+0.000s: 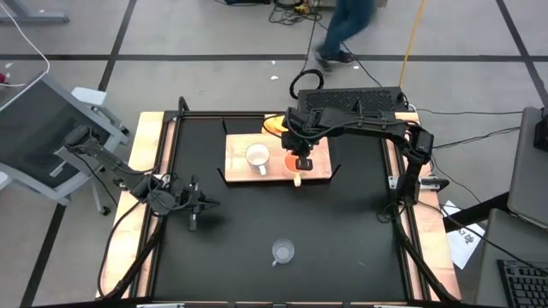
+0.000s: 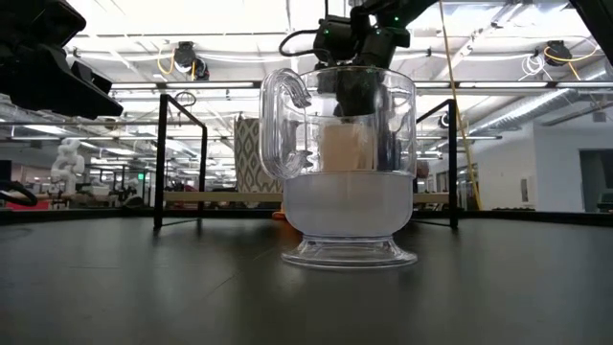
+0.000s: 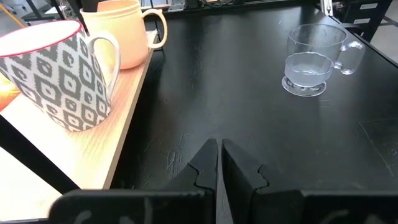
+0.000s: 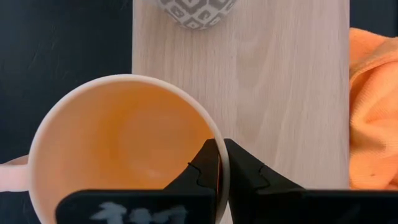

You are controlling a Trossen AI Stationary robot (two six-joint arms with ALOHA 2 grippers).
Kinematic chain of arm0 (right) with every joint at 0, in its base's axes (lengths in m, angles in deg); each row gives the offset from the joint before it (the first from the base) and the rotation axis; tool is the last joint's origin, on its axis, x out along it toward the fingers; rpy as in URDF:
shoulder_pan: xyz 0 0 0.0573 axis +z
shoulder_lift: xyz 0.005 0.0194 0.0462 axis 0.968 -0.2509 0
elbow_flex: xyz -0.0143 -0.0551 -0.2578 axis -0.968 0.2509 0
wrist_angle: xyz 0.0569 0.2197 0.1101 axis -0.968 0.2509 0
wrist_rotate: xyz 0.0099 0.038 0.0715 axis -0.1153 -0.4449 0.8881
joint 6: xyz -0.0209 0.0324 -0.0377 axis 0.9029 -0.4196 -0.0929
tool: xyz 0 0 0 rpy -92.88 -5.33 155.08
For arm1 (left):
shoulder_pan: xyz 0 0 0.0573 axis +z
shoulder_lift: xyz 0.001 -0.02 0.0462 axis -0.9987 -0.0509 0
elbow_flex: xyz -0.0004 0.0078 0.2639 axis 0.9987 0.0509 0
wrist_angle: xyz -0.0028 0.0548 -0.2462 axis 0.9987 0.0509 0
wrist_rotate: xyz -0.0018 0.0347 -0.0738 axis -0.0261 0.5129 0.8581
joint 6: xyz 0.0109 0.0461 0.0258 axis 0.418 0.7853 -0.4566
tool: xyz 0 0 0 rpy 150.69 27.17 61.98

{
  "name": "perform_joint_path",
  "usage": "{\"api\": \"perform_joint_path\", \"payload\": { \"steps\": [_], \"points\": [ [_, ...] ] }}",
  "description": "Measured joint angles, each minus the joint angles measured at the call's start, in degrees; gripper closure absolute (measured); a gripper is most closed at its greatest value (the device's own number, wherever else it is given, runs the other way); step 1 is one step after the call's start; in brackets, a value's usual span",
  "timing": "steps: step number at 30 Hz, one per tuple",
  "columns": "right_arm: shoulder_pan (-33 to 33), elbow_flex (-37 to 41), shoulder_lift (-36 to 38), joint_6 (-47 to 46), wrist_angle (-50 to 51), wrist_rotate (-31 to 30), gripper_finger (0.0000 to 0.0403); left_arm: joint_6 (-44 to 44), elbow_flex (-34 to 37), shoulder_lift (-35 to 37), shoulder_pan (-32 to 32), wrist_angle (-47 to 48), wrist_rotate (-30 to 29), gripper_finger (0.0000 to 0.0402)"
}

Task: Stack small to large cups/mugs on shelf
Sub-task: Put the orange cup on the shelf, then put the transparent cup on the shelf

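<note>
Nearest the table's front edge stood the clear glass cup (image 1: 283, 251), alone on the black table (image 1: 342, 222) and well apart from both arms; it looked light, hard, slick and breakable, and its handle (image 3: 352, 55) or rim seemed the safest place to take it. Over at the left, the left gripper (image 3: 219, 163) hung low over bare tabletop, fingers pressed together and holding nothing, pointed across toward the shelf (image 1: 235, 158). Farther back, on that light-wood board, sat the white patterned mug (image 1: 257, 156), and just beside it the orange-yellow mug (image 4: 127, 149) at the board's near edge. The right gripper (image 4: 219, 168) had its fingers pinched tight on that mug's rim wall, one inside and one outside, the right arm reaching in from the far right, wrist turned straight down. Rigid ceramic by the look of it, so a thin rim pinch could let it swing. Behind the board lay an orange cloth (image 4: 373, 106).
</note>
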Motion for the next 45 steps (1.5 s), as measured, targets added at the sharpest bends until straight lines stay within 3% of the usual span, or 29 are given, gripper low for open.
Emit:
{"api": "perform_joint_path", "payload": {
  "steps": [13, 32, 39, 45],
  "points": [
    [0.0, 0.7, 0.1, 0.0, -1.3, 0.1, 0.0396, 0.0, 0.0, 0.0, 0.0, 0.0, 0.0, 0.0378],
    [-0.2, 0.7, 0.1, -0.2, -5.0, -0.1, 0.033, -0.1, 0.0, 0.0, 0.0, 0.5, 0.0, 0.0378],
    [-0.3, -0.1, 2.3, -0.3, -5.5, -0.4, 0.0316, -0.5, 0.0, 0.0, 0.0, 0.1, 0.0, 0.0378],
    [0.1, -0.3, 9.0, -0.4, -4.9, -0.6, 0.0323, -0.4, 0.0, 0.0, 0.0, -1.3, 0.0, 0.0378]
  ]
}}
